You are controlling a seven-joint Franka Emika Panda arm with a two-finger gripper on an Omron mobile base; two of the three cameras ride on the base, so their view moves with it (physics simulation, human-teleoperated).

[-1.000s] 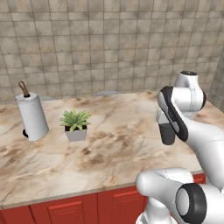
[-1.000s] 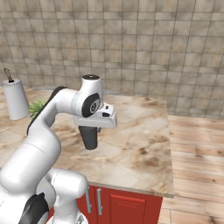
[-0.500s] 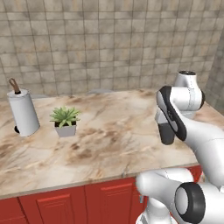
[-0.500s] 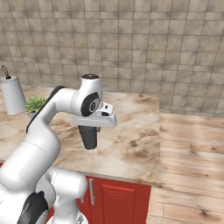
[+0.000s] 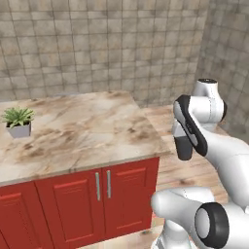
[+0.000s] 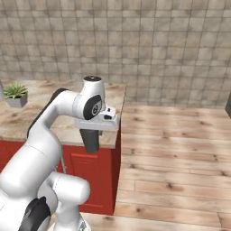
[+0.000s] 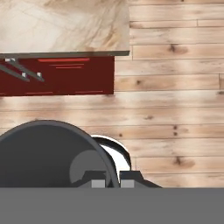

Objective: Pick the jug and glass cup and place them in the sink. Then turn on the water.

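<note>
The small dark grey tapered glass cup, likely light, slick and breakable, hangs rim-up beyond the marble counter's end, its upper wall pinched by the two-finger gripper, fingers nearly together.

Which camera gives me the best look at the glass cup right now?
Hand view: the glass cup sits large, its open rim toward the camera. The left base view shows it side-on at the gripper; the right base view shows it hanging below the hand.

No readable text, label, brand, number or sign appears on any surface in these views, from the tiled wall to the cabinet fronts and the floor.
</note>
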